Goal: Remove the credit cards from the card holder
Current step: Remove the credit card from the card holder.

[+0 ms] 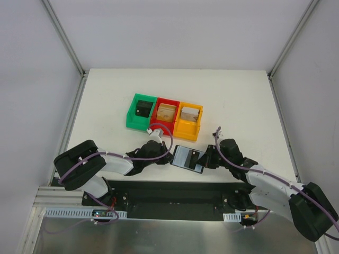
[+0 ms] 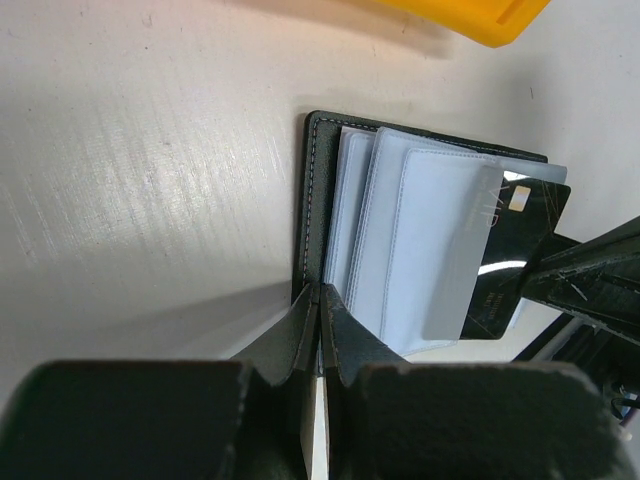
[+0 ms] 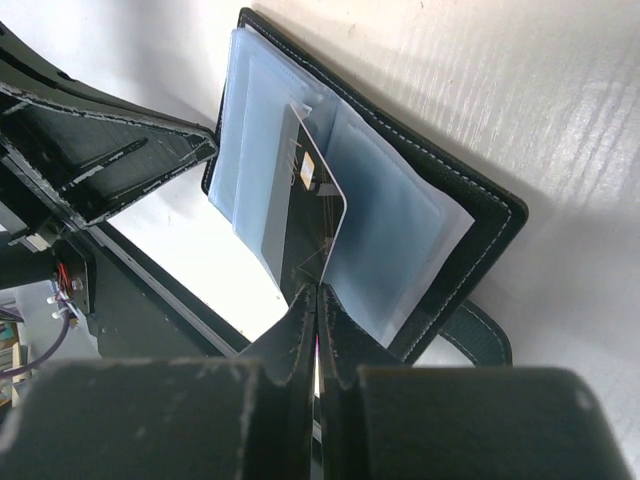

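Observation:
The card holder (image 1: 188, 157) lies open on the table between both arms, its clear sleeves fanned out (image 2: 420, 240). My left gripper (image 2: 322, 290) is shut, its tips pinching the holder's black stitched edge (image 2: 312, 200). A black credit card (image 3: 310, 235) with a gold chip sticks partway out of a sleeve. My right gripper (image 3: 318, 290) is shut on that card's near end. In the left wrist view the same card (image 2: 510, 260) shows at the holder's far side, next to the right gripper's fingers (image 2: 590, 280). The holder's cover (image 3: 495, 225) lies flat on the table.
Three small bins stand in a row behind the holder: green (image 1: 140, 110), red (image 1: 166, 112) and yellow (image 1: 189, 120), each with something inside. The yellow bin's corner (image 2: 470, 15) is close beyond the holder. A black rail runs along the table's near edge (image 1: 175, 190).

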